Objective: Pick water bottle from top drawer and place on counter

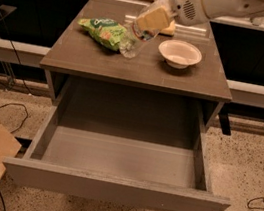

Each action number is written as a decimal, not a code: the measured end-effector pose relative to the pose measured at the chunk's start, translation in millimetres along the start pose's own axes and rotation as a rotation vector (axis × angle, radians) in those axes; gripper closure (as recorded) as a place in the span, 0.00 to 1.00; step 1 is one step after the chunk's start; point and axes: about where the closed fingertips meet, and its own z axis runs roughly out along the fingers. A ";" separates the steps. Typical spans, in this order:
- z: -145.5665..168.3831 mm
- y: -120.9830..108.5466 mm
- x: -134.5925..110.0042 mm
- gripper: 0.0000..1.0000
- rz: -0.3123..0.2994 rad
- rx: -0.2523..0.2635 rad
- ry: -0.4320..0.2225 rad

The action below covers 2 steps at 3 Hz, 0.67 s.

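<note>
Currently the snack bag [104, 30] lies at 9 o'clock of the water bottle [131, 44], which hangs tilted over the counter [79, 57], low end toward 7 o'clock, clamped in the pincer [155, 19]. Let go at this slant, it could topple and roll against the bowl [179, 53] at 3 o'clock or into the open top drawer [122, 159].

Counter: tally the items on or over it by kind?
Water bottle: 1, tilted, in the gripper over the counter
Green snack bag: 1
White bowl: 1
Yellow block, partly hidden: 1
Total: 4
</note>
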 end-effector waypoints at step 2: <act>64.8 -10.7 40.9 0.97 -0.003 0.039 0.067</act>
